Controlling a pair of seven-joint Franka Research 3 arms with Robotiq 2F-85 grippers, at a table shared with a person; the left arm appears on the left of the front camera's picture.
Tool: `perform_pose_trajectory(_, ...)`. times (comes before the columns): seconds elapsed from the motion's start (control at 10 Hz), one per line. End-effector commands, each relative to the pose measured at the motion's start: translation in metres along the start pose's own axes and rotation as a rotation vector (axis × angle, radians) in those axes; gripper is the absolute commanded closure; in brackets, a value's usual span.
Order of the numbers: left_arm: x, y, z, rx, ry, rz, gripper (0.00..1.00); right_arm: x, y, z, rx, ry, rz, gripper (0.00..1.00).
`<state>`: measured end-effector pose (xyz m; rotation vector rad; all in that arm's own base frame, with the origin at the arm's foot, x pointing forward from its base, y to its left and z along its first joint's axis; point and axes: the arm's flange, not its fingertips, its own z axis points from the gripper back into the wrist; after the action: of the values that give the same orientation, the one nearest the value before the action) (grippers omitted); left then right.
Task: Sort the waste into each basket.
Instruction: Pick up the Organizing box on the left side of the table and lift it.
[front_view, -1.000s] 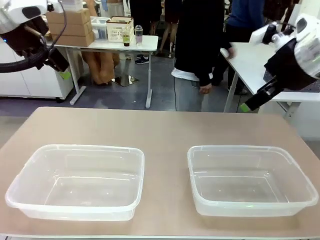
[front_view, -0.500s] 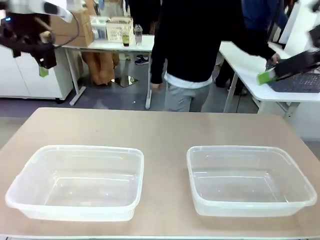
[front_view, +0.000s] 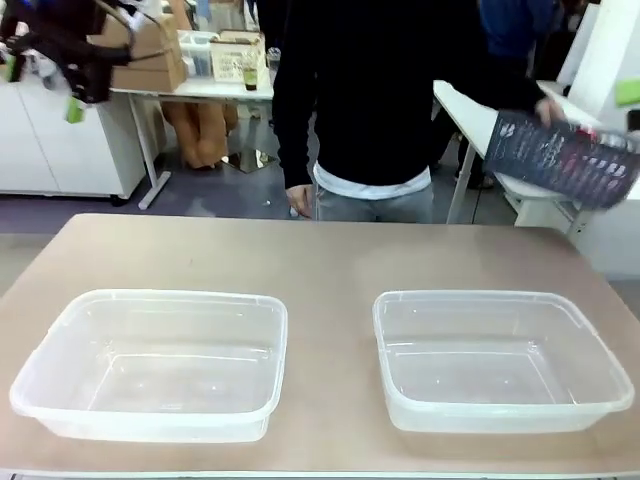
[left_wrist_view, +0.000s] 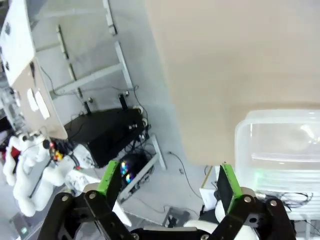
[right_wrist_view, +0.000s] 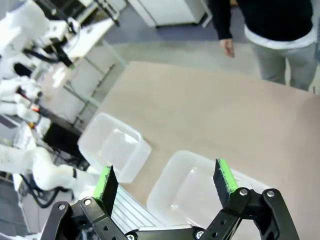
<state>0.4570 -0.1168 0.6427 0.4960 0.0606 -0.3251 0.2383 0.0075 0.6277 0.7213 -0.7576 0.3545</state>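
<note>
Both claws are standing wide apart, nothing between the pads. Left claw (left_wrist_view: 169, 175) is hanging high, out past the bench's (front_view: 320, 255) left edge; its camera is looking down on that edge and one corner of the left tub (front_view: 170, 297). Right claw (right_wrist_view: 164, 172) is hanging high over the bench's right side, looking down across it. In the front view I'm only catching one of its green pads, blurred, beyond the bench's far-right corner.

Both tubs are sitting upright on the bench's near half. The left tub is on the left and the right tub (front_view: 480, 297) on the right, apart, with bare bench between them.

A person (front_view: 370, 90) in a black top is standing at the bench's far edge, about mid-span, one hand (front_view: 298, 200) hanging just behind that edge. A dark lattice basket (front_view: 565, 160) is being held tilted in the air beyond the bench's far-right corner. It's motion-blurred, so I can't tell what it's carrying.
</note>
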Motion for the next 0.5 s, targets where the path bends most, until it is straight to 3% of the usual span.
perform_pose_trajectory(0.0, -0.017, 0.002, -0.013, 0.018, -0.061, -0.031, 0.00, -0.001, 0.005, -0.007, -0.002, 0.002, 0.058, 0.00)
perform_pose_trajectory(0.4, -0.011, -0.002, -0.003, 0.009, -0.053, -0.016, 0.00, -0.001, 0.005, -0.007, -0.002, 0.002, 0.058, 0.00)
